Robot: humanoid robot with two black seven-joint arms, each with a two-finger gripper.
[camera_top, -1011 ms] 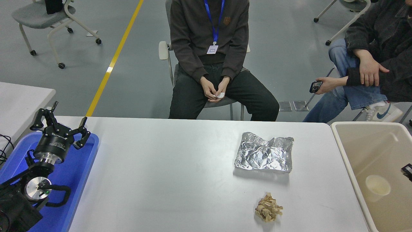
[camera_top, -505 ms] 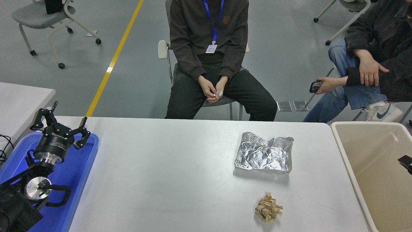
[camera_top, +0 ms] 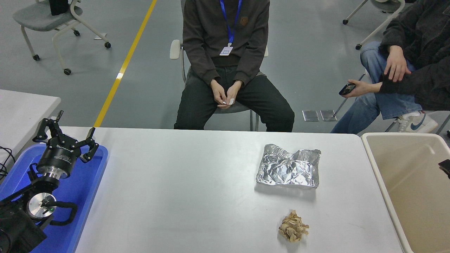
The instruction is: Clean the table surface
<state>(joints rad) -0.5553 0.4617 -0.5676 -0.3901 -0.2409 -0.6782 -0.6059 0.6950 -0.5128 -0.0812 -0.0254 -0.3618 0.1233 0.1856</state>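
- Table surface (camera_top: 197,189): wide grey-white top filling the lower middle of the head view, with a blue tray (camera_top: 89,196) at its left end and a beige bin (camera_top: 378,168) off its right end.
- Crumpled foil (camera_top: 289,170): right half of the top, long axis running left-right, near the bin.
- Brown paper wad (camera_top: 293,227): just nearer the robot than the foil, apart from it.
- Left gripper (camera_top: 65,138): parked over the tray, fingers spread apart, holding nothing, well apart from both scraps.
- Right gripper (camera_top: 444,167): only a black sliver at the right edge, over the bin; finger state cannot be told.
- Judgement: both scraps lie leftward of the right arm, the nearer one.
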